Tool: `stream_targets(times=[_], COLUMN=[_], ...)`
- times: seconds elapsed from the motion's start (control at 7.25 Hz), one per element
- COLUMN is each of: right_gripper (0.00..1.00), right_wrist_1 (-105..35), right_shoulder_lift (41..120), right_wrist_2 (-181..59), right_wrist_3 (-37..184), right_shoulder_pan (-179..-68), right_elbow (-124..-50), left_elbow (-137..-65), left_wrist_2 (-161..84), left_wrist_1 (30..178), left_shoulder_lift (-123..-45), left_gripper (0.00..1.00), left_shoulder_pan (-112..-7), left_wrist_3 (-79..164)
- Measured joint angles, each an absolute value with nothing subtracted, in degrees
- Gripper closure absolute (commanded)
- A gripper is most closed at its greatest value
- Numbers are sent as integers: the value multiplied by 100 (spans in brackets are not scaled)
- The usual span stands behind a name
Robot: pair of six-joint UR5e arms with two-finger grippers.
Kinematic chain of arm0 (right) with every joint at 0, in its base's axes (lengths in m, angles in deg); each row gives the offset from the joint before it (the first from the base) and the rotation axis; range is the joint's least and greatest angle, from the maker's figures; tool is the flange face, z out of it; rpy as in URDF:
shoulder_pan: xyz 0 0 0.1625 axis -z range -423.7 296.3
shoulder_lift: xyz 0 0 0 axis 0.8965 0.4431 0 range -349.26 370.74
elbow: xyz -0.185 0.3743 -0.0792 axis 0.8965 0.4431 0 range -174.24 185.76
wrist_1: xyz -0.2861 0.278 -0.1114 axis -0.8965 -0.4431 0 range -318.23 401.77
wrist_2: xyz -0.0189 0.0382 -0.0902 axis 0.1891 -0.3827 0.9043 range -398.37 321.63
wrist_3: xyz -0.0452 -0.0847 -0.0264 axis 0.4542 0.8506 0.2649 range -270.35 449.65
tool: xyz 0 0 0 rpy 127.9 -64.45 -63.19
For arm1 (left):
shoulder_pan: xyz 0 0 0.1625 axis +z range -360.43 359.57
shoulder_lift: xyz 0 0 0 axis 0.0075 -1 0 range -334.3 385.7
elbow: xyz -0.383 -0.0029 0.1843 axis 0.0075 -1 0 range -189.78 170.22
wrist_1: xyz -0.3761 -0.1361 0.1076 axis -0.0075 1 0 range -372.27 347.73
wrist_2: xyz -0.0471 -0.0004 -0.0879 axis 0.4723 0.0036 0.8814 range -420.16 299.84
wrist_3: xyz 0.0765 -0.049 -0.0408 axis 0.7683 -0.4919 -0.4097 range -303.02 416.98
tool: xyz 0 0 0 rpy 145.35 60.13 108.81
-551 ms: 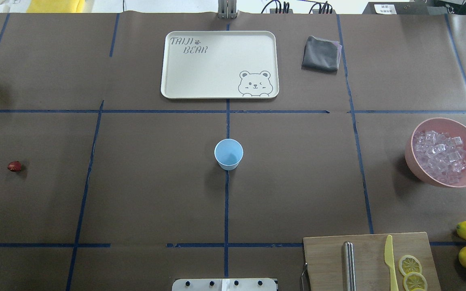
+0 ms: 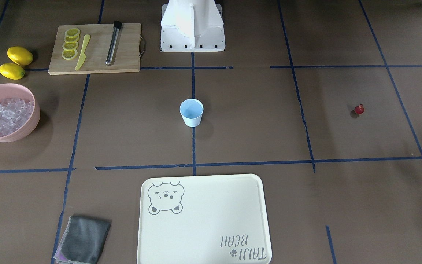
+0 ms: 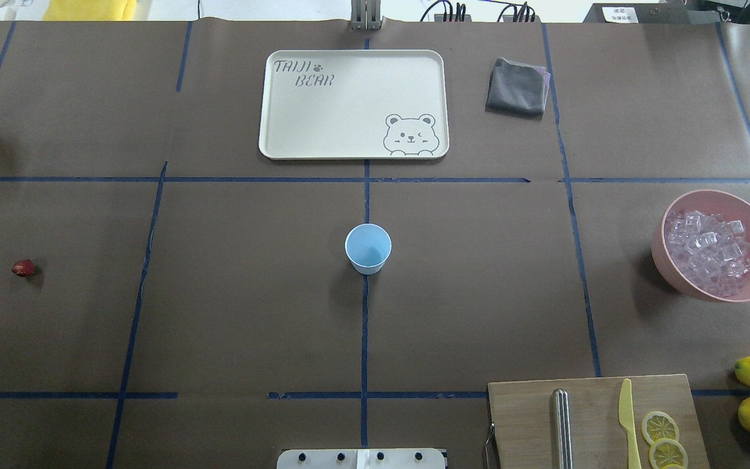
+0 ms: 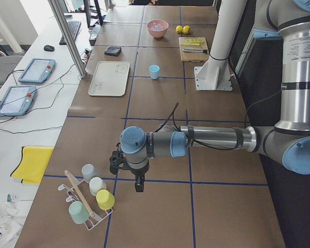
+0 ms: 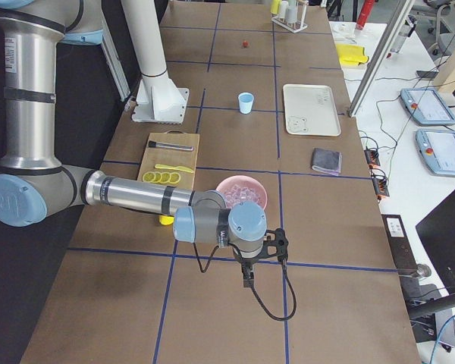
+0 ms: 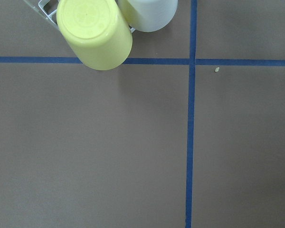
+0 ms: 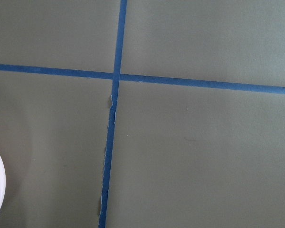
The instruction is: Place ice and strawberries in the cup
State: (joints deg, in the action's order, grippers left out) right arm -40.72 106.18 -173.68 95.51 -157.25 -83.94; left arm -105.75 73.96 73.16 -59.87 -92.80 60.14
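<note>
- Surface [image 3: 219, 326]: brown sheet marked off by blue tape; it carries all the task's things, well apart from one another.
- Left arm [image 4: 212, 138]: stretched low over the surface's left end, near a rack of upturned cups [image 6: 95, 33]. Its claw [image 4: 138, 183] points down and carries nothing visible; whether it is spread or pressed together cannot be told, since only the side view shows it.
- Right arm [image 5: 136, 196]: stretched over the right end, just past the bowl. Its claw [image 5: 247, 274] also hangs down over bare surface, and its state cannot be told.
- Pink bowl [image 3: 658, 244]: at the robot's right, holding the heap of ice [image 3: 707, 251].
- Cup [image 3: 368, 248]: upright at the centre, on a tape line; the inside looks empty.
- Strawberry [image 3: 23, 268]: alone on the surface, far to the robot's left.
- Step in hand, as judged: the opening one, with nothing yet gripped or placed.
- Next move, as judged: each arm takes what lies on its own side, left the berry and right the ice. Both are small, so the descent must be centred before the carry to the cup.
</note>
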Motion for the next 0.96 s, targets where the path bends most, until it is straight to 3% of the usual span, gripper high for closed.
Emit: stream_targets(times=[0.96], right_gripper=[1], right_wrist_1=[-4005], right_shoulder_lift=[10461], right_wrist_2=[-17540], right_wrist_3=[9473], right_shoulder_pan=[-15576], right_elbow=[-8668], left_elbow=[-10761], left_wrist_2=[7389], left_wrist_1=[7318], left_shoulder_lift=[-5985], left_gripper=[0], left_shoulder_pan=[-9286], left_wrist_3=[6015])
